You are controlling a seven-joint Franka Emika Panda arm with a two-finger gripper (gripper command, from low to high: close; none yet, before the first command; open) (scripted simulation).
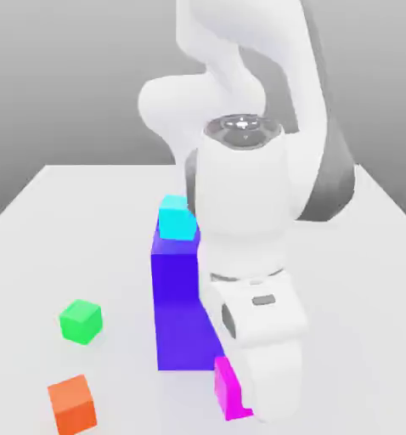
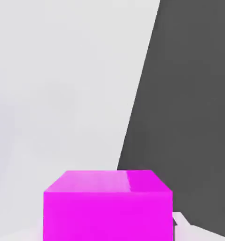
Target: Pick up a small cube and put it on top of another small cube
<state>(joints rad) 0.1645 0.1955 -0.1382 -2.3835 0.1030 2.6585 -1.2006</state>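
The arm's hand (image 1: 262, 340) covered the pink cube (image 1: 228, 389) near the blue block (image 1: 179, 306); the cube was tilted, the grip unclear; the green cube (image 1: 80, 322) lay well left.

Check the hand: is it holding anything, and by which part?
Cannot be told. The magenta cube sits right at the hand, but no grip on it is visible.

You found no readable text, labels, brands, numbers or signs on any surface in either view; every cube face and arm panel was blank.
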